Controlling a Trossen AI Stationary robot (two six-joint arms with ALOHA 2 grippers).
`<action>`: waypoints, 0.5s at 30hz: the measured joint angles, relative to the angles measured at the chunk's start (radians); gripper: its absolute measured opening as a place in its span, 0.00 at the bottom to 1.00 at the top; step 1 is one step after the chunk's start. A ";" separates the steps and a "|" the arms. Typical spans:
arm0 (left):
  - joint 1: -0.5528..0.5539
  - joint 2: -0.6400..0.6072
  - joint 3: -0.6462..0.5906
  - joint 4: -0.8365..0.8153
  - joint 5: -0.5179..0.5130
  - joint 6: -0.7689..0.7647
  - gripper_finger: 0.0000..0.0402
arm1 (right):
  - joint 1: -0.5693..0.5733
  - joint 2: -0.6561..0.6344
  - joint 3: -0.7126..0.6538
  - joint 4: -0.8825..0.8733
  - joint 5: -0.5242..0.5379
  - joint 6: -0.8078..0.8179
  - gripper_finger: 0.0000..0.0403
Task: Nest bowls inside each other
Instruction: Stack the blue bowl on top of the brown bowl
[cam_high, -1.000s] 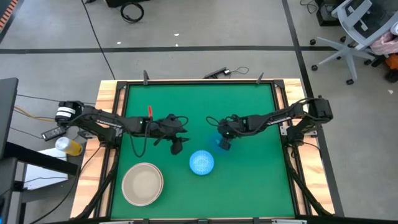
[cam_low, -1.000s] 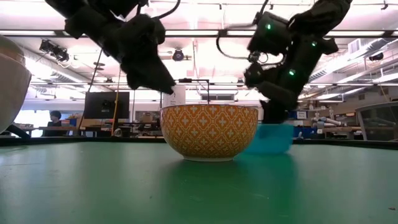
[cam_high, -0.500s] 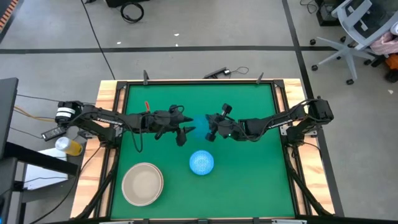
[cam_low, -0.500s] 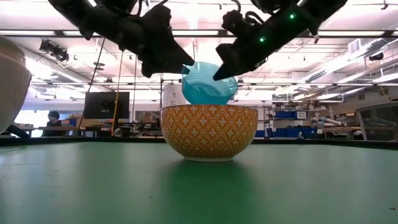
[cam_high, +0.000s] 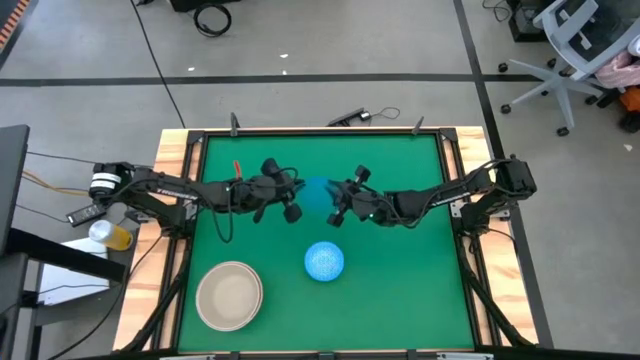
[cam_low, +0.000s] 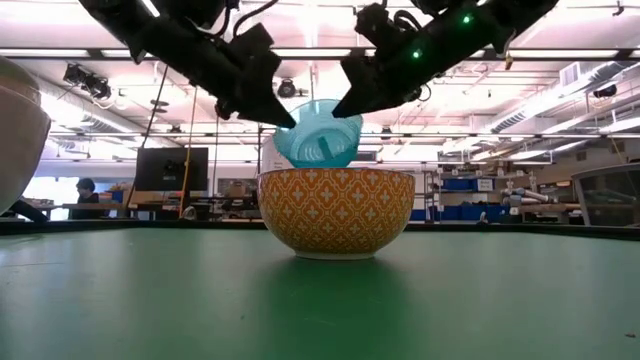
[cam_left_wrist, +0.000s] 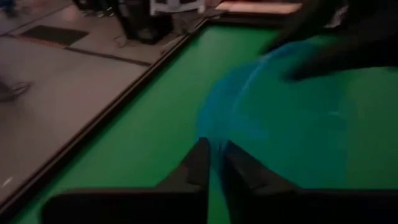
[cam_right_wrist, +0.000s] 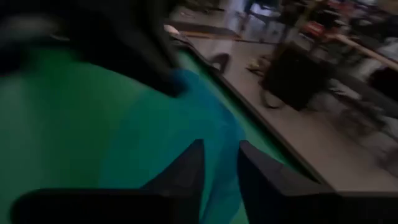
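Note:
A clear blue bowl (cam_high: 316, 192) (cam_low: 320, 140) hangs tilted in the air over the middle of the green table, between my two grippers. My left gripper (cam_high: 293, 210) (cam_low: 285, 115) is shut on its left rim. My right gripper (cam_high: 335, 212) (cam_low: 345, 105) is at its right rim, fingers a little apart on either side of the rim (cam_right_wrist: 211, 134). A bowl with a speckled blue inside and an orange patterned outside (cam_high: 324, 260) (cam_low: 336, 210) stands on its base nearer the front edge. A cream bowl (cam_high: 229, 295) stands at the front left. My left gripper pinches the blue bowl's rim (cam_left_wrist: 214, 155) between its two fingers, on the bowl's left side. The fingers come from the table's left, slanting slightly down. The bowl is lifted clear of the table and tilted. My right gripper has a finger (cam_right_wrist: 186, 165) on each side of the right rim, coming from the table's right. Whether they touch it I cannot tell.
The table has a raised black frame (cam_high: 182, 200) around the green mat. A small orange-red thing (cam_high: 240, 179) is fixed to the left arm. There is free mat at the far side and the front right.
My right gripper has lifted the blue bowl off the mat, tipped up toward level and carried it toward the table's left. My left gripper has moved toward the table's far side and now has the bowl's left rim. The bowl, upright before, is tilted now.

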 joint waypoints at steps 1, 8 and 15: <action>0.006 0.000 0.000 -0.014 -0.006 -0.001 0.05 | 0.002 0.000 0.000 0.013 -0.008 0.003 0.27; 0.012 -0.023 0.000 -0.203 0.032 -0.038 0.01 | 0.069 -0.062 -0.002 0.077 0.088 -0.091 0.41; -0.108 -0.161 0.138 -0.741 0.204 -0.072 0.01 | 0.175 -0.199 -0.001 -0.036 0.084 -0.038 0.41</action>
